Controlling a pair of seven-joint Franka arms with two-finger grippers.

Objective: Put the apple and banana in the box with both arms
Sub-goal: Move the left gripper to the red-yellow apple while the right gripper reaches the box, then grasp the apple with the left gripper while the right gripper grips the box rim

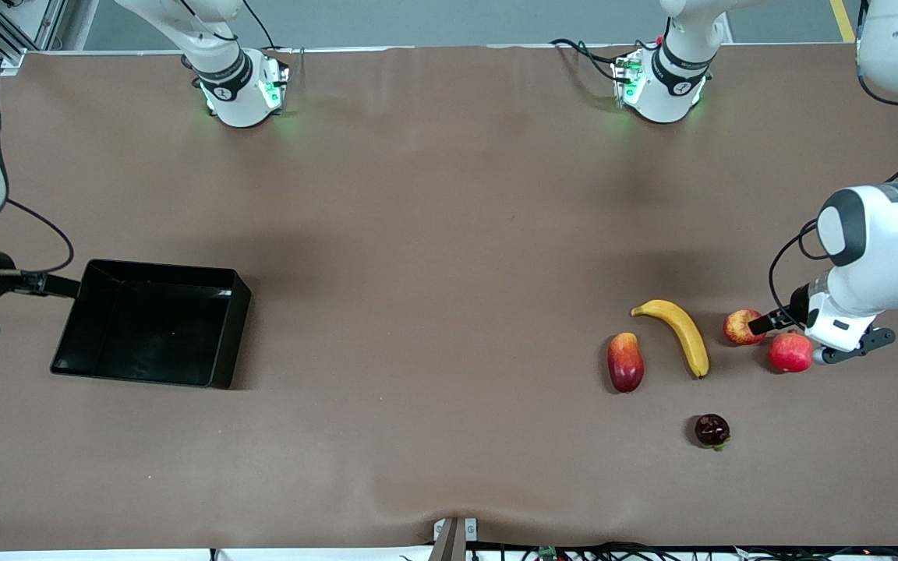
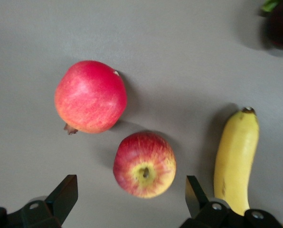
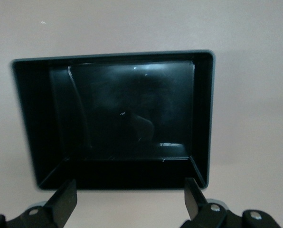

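Hovering over the apple point(image 2: 144, 164), our left pincer point(image 2: 132, 192) is spread wide, grasping nothing, at the desk's left-arm end; banana point(image 1: 681, 333) just beside. Our right pincer point(image 3: 129, 197), also released, sits at the box point(image 1: 224, 327) rim, right-arm end.

A brown cloth point(image 1: 433, 234) is covering the worktop, wrinkling slightly along the edge nearest the front camera. Grey floor point(image 1: 449, 23) is showing above the top edge, with a yellow line point(image 1: 841, 19) running across it, and cables point(image 1: 652, 552) are trailing below
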